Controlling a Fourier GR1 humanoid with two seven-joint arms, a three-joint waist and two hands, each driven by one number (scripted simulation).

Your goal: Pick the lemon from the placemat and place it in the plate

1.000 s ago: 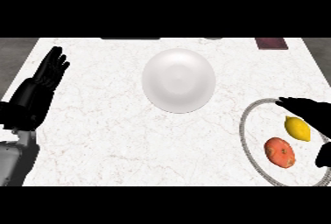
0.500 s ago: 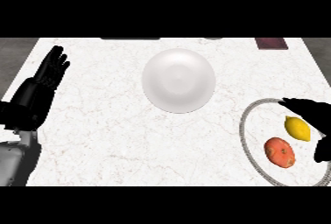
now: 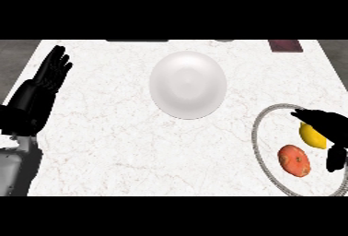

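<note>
White marble with faint grey veining covers the desk (image 3: 122, 138) we look down on, and a dark floor shows past its far corners. Near the middle sits the white plate (image 3: 188, 85), bare and oval from our angle. At the right edge lies a round placemat (image 3: 261, 120) with a grey patterned rim, partly cut off by the view's border. On it we see the yellow lemon (image 3: 312, 136), and just beside it, nearer to us, a reddish-orange fruit (image 3: 294, 160) that we cannot name more closely; the two lie close together but we cannot tell whether they touch. Our right hand (image 3: 328, 125) comes in over the placemat from the right, its dark fingers arched over the lemon's far side and covering part of it; we cannot tell whether they have closed on the fruit. Our left hand (image 3: 44, 85) rests open at the desk's left edge, fingers straight and pointing away from us, well apart from everything else. At the far edge, a dark red object (image 3: 285, 44) is partly visible.
</note>
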